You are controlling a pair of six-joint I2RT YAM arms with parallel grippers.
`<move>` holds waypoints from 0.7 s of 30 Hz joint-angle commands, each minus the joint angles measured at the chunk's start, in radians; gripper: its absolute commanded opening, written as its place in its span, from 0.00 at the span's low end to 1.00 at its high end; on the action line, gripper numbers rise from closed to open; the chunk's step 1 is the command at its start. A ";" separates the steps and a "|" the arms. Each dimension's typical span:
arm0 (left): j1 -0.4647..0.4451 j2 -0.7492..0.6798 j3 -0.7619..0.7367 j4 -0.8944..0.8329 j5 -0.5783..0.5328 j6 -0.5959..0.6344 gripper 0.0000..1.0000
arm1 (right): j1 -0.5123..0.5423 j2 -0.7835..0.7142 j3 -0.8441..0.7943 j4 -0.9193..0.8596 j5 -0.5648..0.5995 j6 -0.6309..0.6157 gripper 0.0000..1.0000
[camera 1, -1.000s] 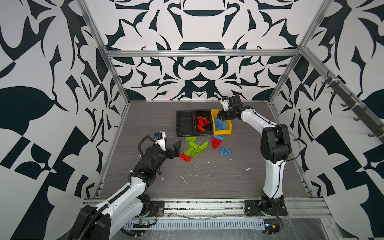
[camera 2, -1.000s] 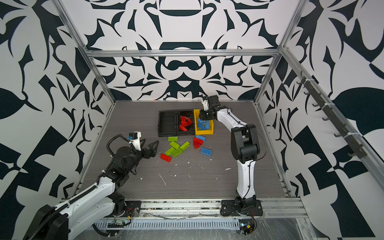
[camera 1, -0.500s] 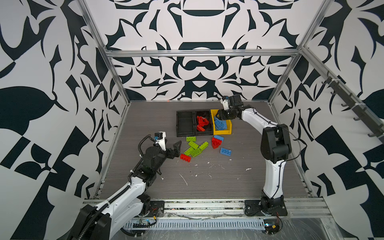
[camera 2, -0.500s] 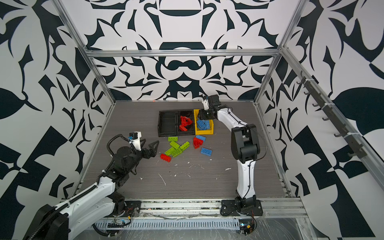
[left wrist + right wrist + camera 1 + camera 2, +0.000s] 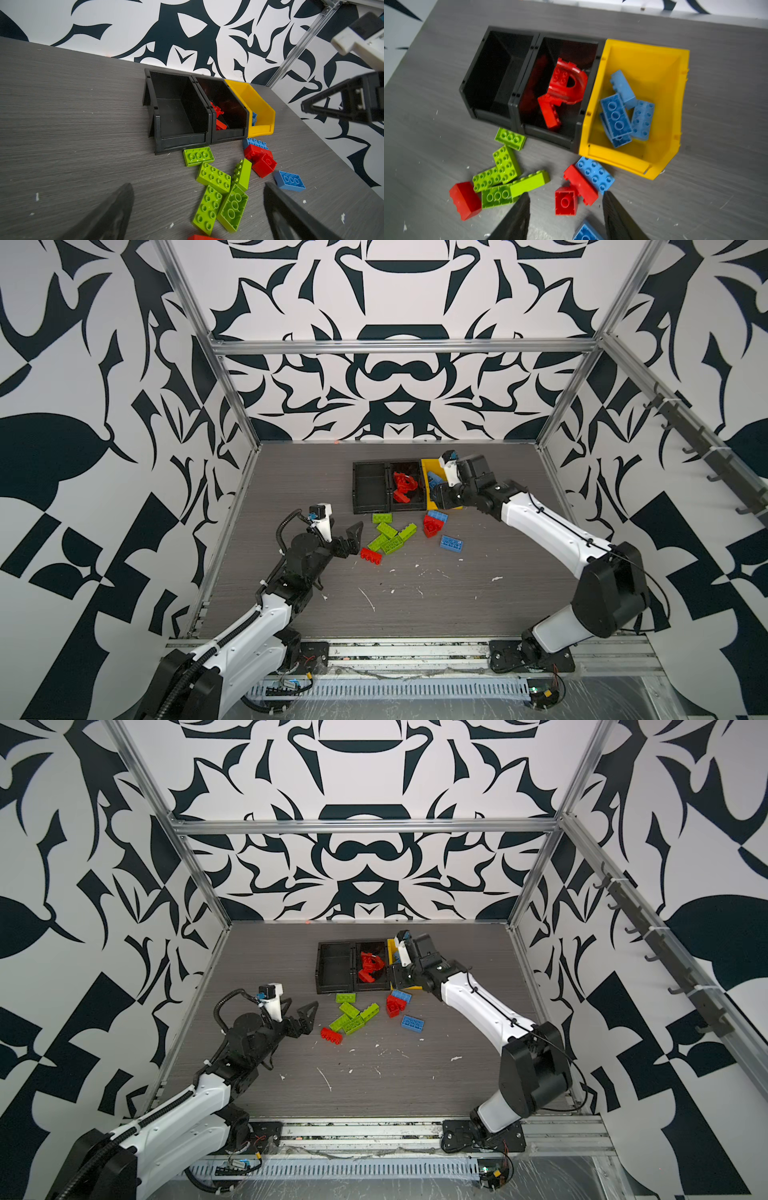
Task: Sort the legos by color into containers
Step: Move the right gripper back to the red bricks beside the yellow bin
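Three containers stand in a row: a black bin [image 5: 370, 489] with nothing in it, a black bin [image 5: 591, 52] holding a red arch [image 5: 569, 83] and a red brick, and a yellow bin [image 5: 654, 62] holding several blue bricks [image 5: 616, 116]. Loose legos lie in front of them: green bricks [image 5: 390, 535], a red brick [image 5: 371, 556], two red bricks [image 5: 577, 191] beside a blue brick [image 5: 595, 173], and another blue brick [image 5: 451, 543]. My right gripper [image 5: 565, 194] hangs open and holds nothing, above the yellow bin's front edge and the red pair. My left gripper [image 5: 197, 186] is wide open, well above the table, just left of the green bricks.
Small white flecks [image 5: 368, 599] dot the grey table. The patterned walls and the aluminium frame [image 5: 232, 414] close in the back and both sides. The bins sit near the back wall, right of centre.
My right gripper has gone from shut to open over the yellow bin and has risen and moved toward the bin's front. The left arm has not moved.
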 commanded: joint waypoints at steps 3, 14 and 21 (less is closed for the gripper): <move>-0.003 0.006 0.010 0.013 0.006 0.000 1.00 | 0.052 -0.035 -0.091 0.001 0.100 0.058 0.59; -0.004 0.013 0.010 0.014 0.006 0.002 1.00 | 0.081 0.075 -0.069 0.012 0.077 0.045 0.60; -0.004 0.002 0.006 0.011 -0.006 0.005 1.00 | 0.089 0.131 -0.067 0.027 0.092 0.069 0.60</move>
